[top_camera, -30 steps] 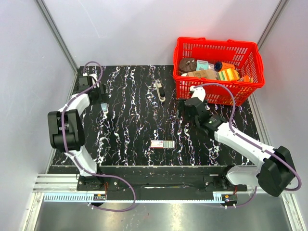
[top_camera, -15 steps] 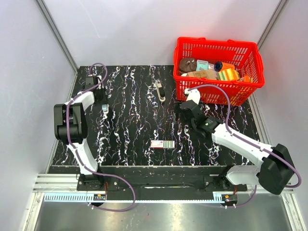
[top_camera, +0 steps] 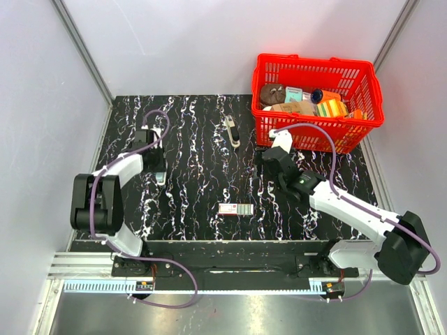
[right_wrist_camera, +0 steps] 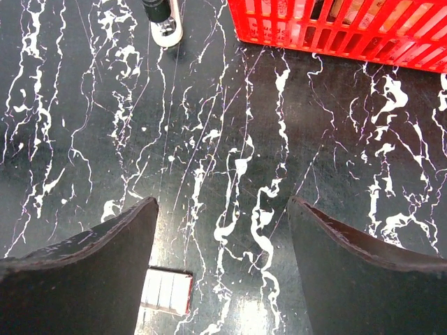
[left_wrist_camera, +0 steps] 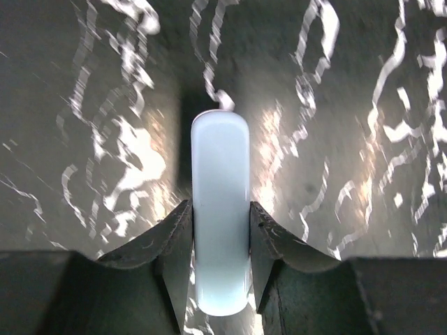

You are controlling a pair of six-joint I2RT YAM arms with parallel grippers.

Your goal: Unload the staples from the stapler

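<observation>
The stapler (top_camera: 232,131), a slim bar of black and pale metal, lies on the black marbled table (top_camera: 202,174) at the back centre. In the right wrist view its end shows at the top edge (right_wrist_camera: 163,19). Neither gripper touches it. My left gripper (top_camera: 159,169) is at the table's left and shut on a pale bluish-white rounded bar (left_wrist_camera: 221,153), which stands between the two fingers (left_wrist_camera: 221,209). My right gripper (top_camera: 269,164) hangs open over bare table (right_wrist_camera: 222,202), right of the stapler and in front of the basket.
A red basket (top_camera: 314,136) full of assorted items stands at the back right, and its wall shows in the right wrist view (right_wrist_camera: 335,31). A flat pink-and-green box (top_camera: 235,209) lies near the table's front centre, beside my right gripper's left finger (right_wrist_camera: 166,293).
My left arm swung from the back-left corner toward the table's middle and its jaws shut on the pale bar, which shifted nearer. The right jaws narrowed a little.
</observation>
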